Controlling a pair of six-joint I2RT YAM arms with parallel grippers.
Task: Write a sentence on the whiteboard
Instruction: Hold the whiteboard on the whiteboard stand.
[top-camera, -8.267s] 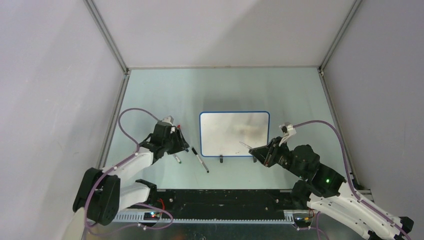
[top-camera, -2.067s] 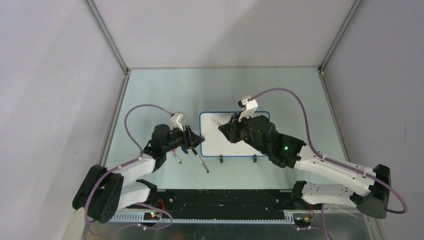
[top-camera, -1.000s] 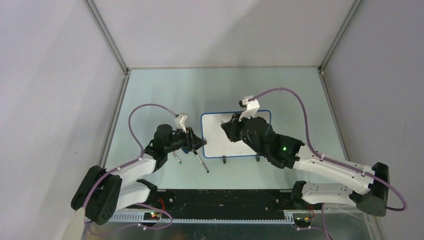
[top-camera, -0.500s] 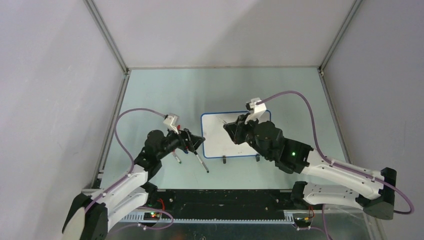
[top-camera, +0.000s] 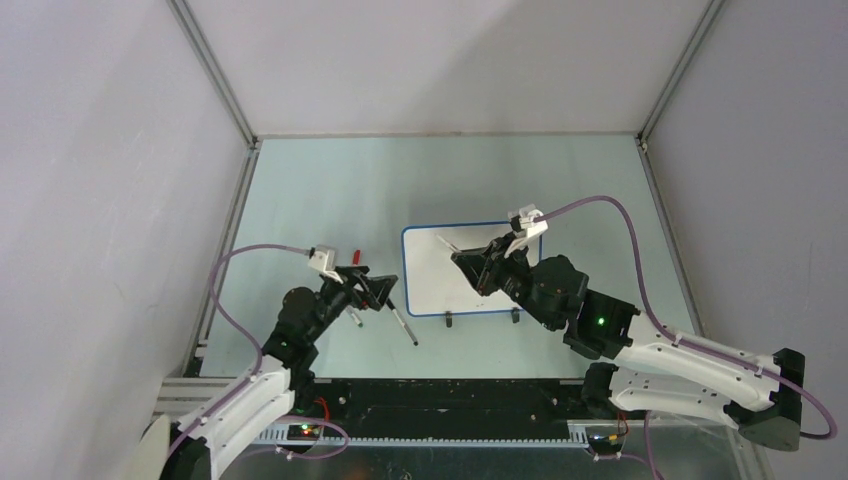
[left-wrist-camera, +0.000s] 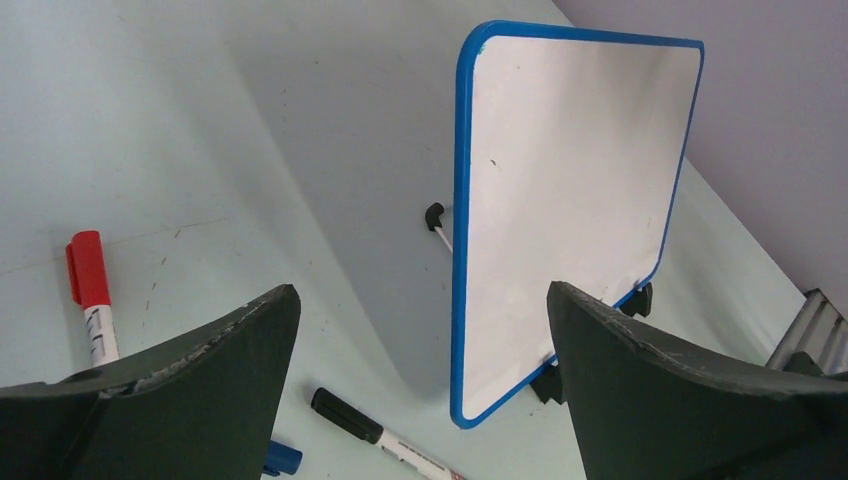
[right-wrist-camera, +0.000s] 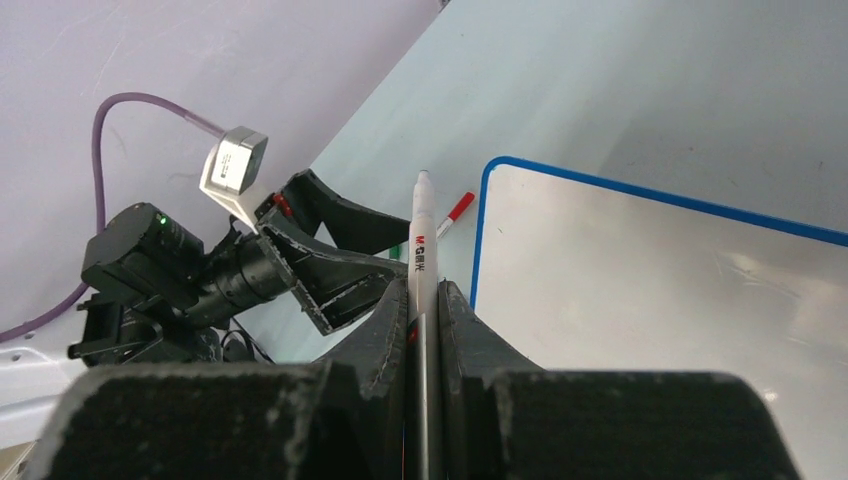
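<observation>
The whiteboard (left-wrist-camera: 570, 200) has a glossy white face that catches soft reflections, and its blue rim looks like smooth plastic. Under it, the table (left-wrist-camera: 250, 120) is a pale, matt sheet with faint scuffs and specks. The fingers (left-wrist-camera: 200, 380) of the left gripper (left-wrist-camera: 420, 297) are dark, grainy matt plastic, worn paler along the edges; the right gripper (right-wrist-camera: 425, 300) has the same rough, pitted skin. The pen (right-wrist-camera: 420, 240) in it is smooth white plastic, like the red-capped marker (left-wrist-camera: 90, 290). The purple cable (right-wrist-camera: 130, 105) looks rubbery and sleek. The walls (top-camera: 450, 60) are flat matt, joined by dull metal strips (top-camera: 215, 75).
</observation>
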